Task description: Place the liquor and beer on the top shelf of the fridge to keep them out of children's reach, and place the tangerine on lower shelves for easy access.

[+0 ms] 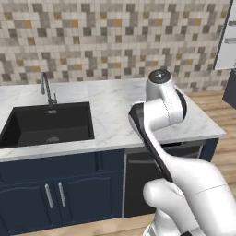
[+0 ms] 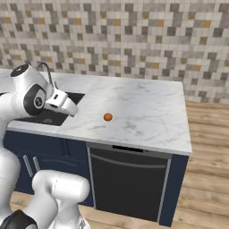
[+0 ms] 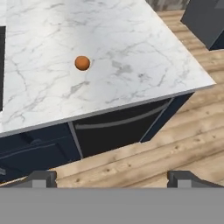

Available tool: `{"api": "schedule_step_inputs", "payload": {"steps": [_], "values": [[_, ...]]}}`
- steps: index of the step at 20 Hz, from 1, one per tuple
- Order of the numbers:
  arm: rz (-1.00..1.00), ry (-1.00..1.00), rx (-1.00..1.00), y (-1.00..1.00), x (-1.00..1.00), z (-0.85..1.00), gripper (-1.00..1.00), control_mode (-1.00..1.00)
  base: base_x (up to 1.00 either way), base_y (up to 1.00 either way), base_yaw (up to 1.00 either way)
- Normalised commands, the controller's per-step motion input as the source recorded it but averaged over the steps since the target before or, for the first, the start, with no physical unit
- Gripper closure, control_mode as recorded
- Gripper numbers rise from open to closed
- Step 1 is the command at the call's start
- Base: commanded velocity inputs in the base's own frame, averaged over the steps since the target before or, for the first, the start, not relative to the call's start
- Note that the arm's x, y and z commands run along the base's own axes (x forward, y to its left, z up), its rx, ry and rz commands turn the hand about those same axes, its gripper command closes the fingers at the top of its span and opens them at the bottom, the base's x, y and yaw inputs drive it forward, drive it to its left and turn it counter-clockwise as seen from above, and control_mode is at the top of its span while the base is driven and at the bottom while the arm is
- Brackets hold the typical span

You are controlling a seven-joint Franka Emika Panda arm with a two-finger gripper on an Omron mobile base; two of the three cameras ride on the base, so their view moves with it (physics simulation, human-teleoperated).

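The tangerine (image 2: 108, 117) is a small orange ball lying alone on the white marble counter (image 2: 147, 112), right of the sink; in the hand view the tangerine (image 3: 82, 63) sits well ahead of the fingers. My gripper (image 3: 114, 178) is open and holds nothing; it hangs back from the counter's front edge, over the wooden floor. In the right base view my white hand (image 2: 62, 103) is held above the sink's corner, left of the fruit. The liquor, the beer and the fridge shelves are out of view.
A black sink (image 1: 46, 122) with a curved tap (image 1: 46, 90) is set into the counter's left half. A dark dishwasher front (image 2: 127, 179) is under the counter. A pale grey panel (image 1: 228, 37) shows at the far right edge; I cannot tell whether it is the fridge.
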Motion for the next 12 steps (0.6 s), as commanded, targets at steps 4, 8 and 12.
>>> {"api": "schedule_step_inputs", "payload": {"steps": [4, 8, 12], "values": [[-0.05, 0.00, 0.01, 0.00, 0.89, -0.65, -1.00, -1.00, 0.00, 0.00, 0.00], [-0.02, 0.01, 0.04, 0.00, 0.85, -0.64, -1.00, -1.00, 0.00, 0.00, 0.00], [0.00, 0.00, 0.08, -0.04, 0.77, -0.56, -1.00, -1.00, 0.00, 0.00, 0.00]]}}
